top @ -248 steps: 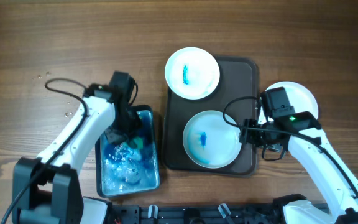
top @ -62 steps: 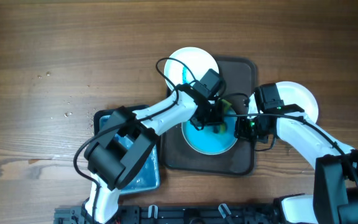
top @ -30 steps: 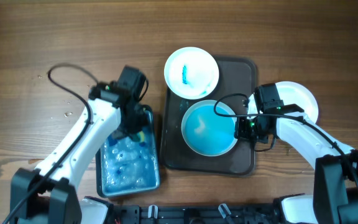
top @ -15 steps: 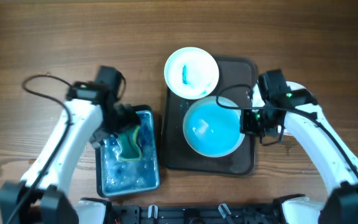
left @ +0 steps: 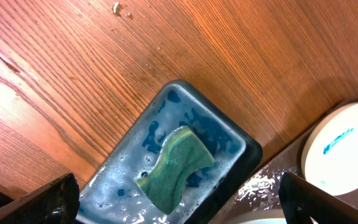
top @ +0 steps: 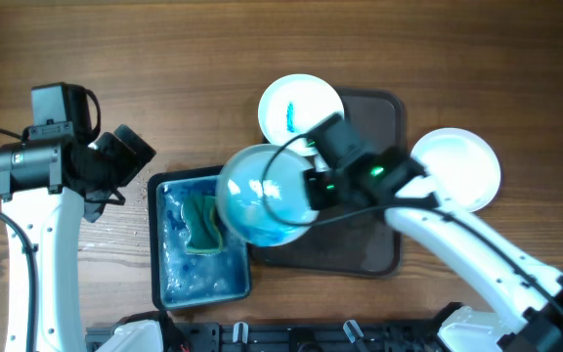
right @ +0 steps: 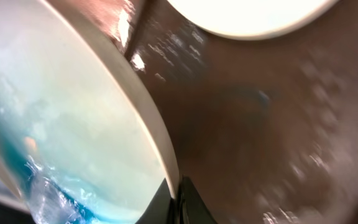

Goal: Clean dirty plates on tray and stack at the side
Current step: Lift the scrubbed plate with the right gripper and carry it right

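Observation:
My right gripper is shut on the rim of a wet, blue-tinted plate, holding it lifted over the gap between the teal tub and the tray. In the right wrist view its fingers pinch the plate edge at the bottom, gripper. A second plate with a blue smear sits on the tray's far left corner. A clean white plate lies on the table right of the tray. My left gripper hangs open and empty left of the tub, gripper.
The teal tub of soapy blue water holds a green sponge, also seen as the sponge in the tub from the left wrist. Water drops dot the wood left of the tub. The tray is wet.
My left gripper opened, left the sponge in the tub and drew back to the left. My right gripper lifted the blue-tinted plate off the tray and carried it left toward the tub.

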Motion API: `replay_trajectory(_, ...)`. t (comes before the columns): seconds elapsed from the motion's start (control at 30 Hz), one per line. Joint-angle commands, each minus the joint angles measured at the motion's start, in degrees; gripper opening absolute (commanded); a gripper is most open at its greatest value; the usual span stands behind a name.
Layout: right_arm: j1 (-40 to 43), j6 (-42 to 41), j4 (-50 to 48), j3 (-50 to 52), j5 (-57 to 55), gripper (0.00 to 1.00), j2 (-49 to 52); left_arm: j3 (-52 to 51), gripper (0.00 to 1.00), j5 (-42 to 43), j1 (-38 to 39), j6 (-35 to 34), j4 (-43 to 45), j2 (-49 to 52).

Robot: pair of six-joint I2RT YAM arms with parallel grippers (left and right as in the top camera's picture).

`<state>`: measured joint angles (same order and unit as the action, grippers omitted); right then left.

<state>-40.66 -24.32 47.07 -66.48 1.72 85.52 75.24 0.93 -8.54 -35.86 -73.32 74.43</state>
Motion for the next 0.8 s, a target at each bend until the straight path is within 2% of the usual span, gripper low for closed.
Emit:
replay_trajectory(0.0, -7.28, -7.08, -4.48, -1.46, -15.45, 0.04, 2.05, 0.87, 1.00, 0.07, -0.70, 0.94, -0.02, -0.17)
replay_trajectory(0.17, -15.91, -6.12, -9.03, -1.49, -35.08, 0.04, 2.01, 0.87, 1.00, 0.07, -0.70, 0.92, -0.02, -0.17)
replay_trajectory(0.47, -29.33, 11.37, -17.29, -1.46, -53.96, 0.04, 2.01, 0.87, 1.00, 0.07, -0.70, 0.94, -0.02, -0.17)
replay_trajectory(0.77, -38.82, 21.59, -22.53, -1.46, -67.91, 0.04, 2.01, 0.87, 1.00, 0.07, -0.70, 0.94, -0.02, -0.17)
